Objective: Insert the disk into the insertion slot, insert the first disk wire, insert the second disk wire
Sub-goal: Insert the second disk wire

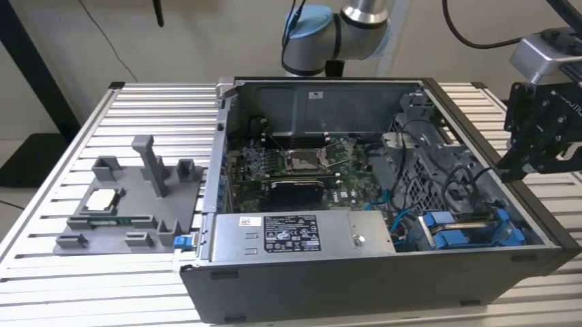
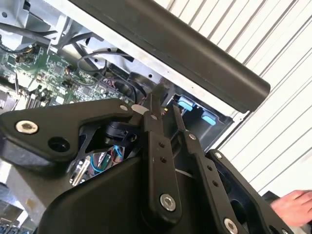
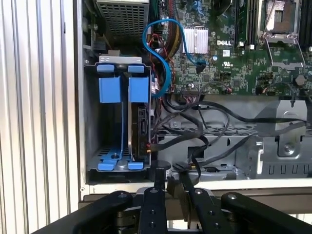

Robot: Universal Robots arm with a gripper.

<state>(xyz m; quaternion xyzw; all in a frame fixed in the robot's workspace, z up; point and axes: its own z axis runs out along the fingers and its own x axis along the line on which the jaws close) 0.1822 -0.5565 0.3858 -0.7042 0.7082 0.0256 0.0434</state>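
Blue carrier plastic frames the disk (image 3: 142, 129). It stands on edge inside the insertion slot (image 3: 91, 126), in the compartment nearer the motherboard (image 3: 243, 53). The neighbouring compartment shows blue rails and no drive that you could make out. By my reading you can count step one as done.

Wires: black cables (image 3: 195, 129) run up to the disk's exposed end, and one plug sits right against it. Whether that plug is seated, and whether one wire or both are in, cannot be told from these views. A blue cable (image 3: 163, 53) loops just beside the slot.

Pincer (image 3: 169, 169): partly open, with a narrow gap between the fingers and nothing in it. Its tips hang over the case rim near the disk's cabled end, touching nothing.

In the exterior view the slot sits in the near corner of the computer case (image 1: 364, 286), on the exterior view's right, just beside the silver power-supply box (image 1: 300, 235). The pincer is above and outside the case's right wall.

A hand (image 2: 292, 204) shows at the edge of the second wrist view, over the slatted surface (image 2: 273, 58).
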